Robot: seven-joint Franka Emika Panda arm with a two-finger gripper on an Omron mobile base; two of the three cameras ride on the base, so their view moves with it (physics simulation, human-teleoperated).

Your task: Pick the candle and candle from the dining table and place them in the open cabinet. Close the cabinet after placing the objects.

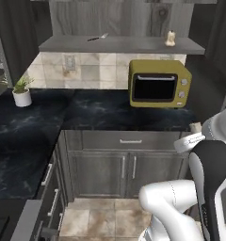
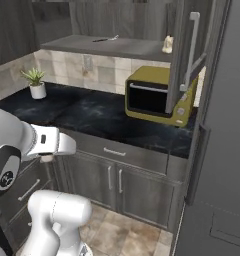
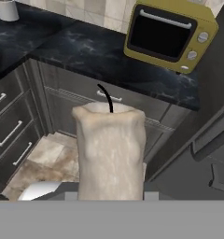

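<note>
While fingers (image 3: 109,196) clench lumpy cream candle (image 3: 109,154) with black wick, second candle (image 1: 170,38) sits on flat grey cabinet shelf (image 1: 119,45).

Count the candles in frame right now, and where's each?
2. One candle stands on the open cabinet's shelf, right end, above the microwave. The other candle is held in the shut gripper. More could be hidden.

No text, label or number can be read anywhere.
</note>
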